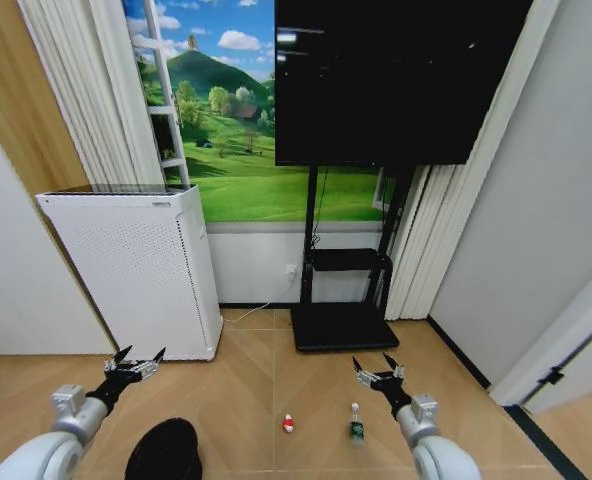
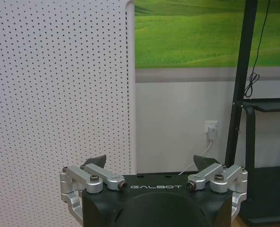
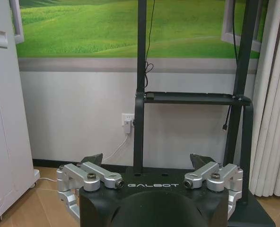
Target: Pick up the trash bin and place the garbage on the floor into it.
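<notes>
The black trash bin (image 1: 164, 450) stands on the wood floor at the lower left of the head view, just right of my left arm. The garbage lies to its right: a small red-and-white piece (image 1: 288, 424) and a small clear bottle (image 1: 356, 424) with a green label and white cap, lying on its side. My left gripper (image 1: 138, 359) hangs open above and behind the bin, facing the white appliance. My right gripper (image 1: 378, 366) is open too, held just above and behind the bottle. Nothing sits between either pair of fingers.
A tall white perforated appliance (image 1: 136, 265) stands at the left against the wall. A black TV stand (image 1: 341, 325) with a wide base and a big screen (image 1: 396, 80) sits ahead. White curtains (image 1: 426, 250) and a wall close the right side.
</notes>
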Available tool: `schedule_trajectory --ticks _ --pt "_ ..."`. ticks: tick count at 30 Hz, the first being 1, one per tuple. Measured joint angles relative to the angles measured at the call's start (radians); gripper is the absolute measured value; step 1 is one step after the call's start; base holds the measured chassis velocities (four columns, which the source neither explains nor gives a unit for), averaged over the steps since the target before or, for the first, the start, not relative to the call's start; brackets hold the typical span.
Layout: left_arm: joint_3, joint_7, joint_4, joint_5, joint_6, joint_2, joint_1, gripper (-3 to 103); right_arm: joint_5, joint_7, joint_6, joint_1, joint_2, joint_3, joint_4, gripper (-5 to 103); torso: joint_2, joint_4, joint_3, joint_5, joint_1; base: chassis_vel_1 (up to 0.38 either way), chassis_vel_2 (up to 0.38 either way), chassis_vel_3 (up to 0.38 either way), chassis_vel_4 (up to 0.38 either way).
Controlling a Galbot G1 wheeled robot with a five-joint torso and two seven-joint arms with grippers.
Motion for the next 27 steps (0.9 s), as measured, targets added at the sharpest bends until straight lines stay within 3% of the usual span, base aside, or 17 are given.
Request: schedule_trajectory --ticks 13,27 --pt "0.007 0.000 0.002 0.023 0.002 -0.021 -0.009 100 0.012 -0.002 0.017 -0.001 0.006 0.010 -0.031 100 -0.089 0.0002 -0.051 -0.0007 -0.036 0.000 0.000 0.000 0.000" --pt "0.005 0.001 0.001 0.025 0.003 -0.027 -0.009 100 0.013 -0.002 0.018 0.000 0.012 0.003 -0.026 100 -0.149 0.0002 -0.087 -0.0007 -0.061 0.000 0.000 0.000 0.000"
